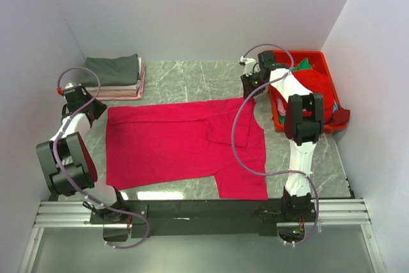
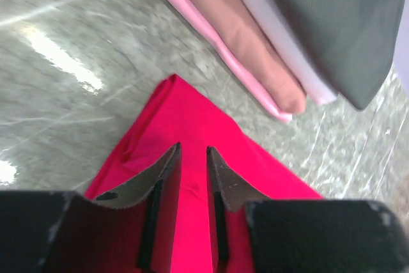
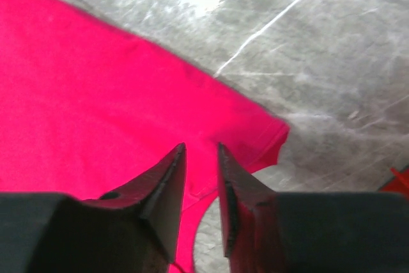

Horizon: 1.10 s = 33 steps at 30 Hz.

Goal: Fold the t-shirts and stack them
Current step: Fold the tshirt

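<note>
A: Crimson-pink t-shirt (image 1: 179,145), position?

B: Spread flat over the middle of the grey marble table (image 1: 185,81). A flap lies folded over on its right half, and that side reaches nearer the arm bases than the left side does.

A: Left gripper (image 2: 192,151)?

B: Low over the shirt's far-left corner. The fingers (image 2: 167,177) stand a narrow slit apart and crimson cloth fills the slit. I cannot tell from the wrist view whether they pinch the cloth or only hang above it.

A: What lies past that corner?

B: The folded stack (image 1: 116,76), at the table's back left, near the corner but apart from it. A dark grey shirt (image 2: 332,23) is on top, with a white layer (image 2: 275,36), a dusty pink one (image 2: 246,43) and a pale pink one (image 2: 204,36) under it, edges stepped.

A: Right gripper (image 3: 200,148)?

B: At the shirt's far-right edge, beside the red bin (image 1: 319,55). The fingers (image 3: 167,183) are close together but not touching. Between them show the cloth's hem and a curved notch of bare marble. Grip on the cloth: cannot tell.

A: Bin contents?

B: A red shirt (image 1: 316,84) is heaped inside, and a teal-green one (image 1: 302,65) peeks out at the far end. The bin sits against the right wall, just beside the spread shirt's right edge.
</note>
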Available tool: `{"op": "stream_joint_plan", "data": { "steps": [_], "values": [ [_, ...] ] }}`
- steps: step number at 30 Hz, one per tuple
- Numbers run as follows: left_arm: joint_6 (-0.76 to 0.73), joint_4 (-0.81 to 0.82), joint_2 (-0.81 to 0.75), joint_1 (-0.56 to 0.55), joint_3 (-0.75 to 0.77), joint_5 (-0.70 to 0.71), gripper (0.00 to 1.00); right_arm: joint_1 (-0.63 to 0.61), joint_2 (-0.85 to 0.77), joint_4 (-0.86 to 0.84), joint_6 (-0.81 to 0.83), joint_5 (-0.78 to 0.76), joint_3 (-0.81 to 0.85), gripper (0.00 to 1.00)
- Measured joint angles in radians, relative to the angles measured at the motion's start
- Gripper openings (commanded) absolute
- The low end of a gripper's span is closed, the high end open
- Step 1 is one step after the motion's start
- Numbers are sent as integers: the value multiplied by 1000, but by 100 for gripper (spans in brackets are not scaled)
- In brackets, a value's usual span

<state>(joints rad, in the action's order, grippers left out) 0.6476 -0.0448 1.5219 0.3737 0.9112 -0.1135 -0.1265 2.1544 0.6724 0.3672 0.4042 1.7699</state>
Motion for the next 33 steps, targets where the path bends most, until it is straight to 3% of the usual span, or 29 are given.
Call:
{"op": "stream_joint_plan", "data": {
  "steps": [5,10,18,26,33],
  "values": [
    [-26,3,73,0,17,-60,28,0,66,40,9,-35,100,26],
    [-47,-2,101,2,19,-84,29,0,83,56,24,-72,113,48],
    [-71,-4,89,18,47,-109,30,0,84,57,27,-121,117,53],
    [-88,-10,-126,23,13,-137,32,0,145,77,25,-151,190,54],
    [-91,2,-286,23,-47,-181,32,0,202,119,37,-164,227,48]
  ]
}}
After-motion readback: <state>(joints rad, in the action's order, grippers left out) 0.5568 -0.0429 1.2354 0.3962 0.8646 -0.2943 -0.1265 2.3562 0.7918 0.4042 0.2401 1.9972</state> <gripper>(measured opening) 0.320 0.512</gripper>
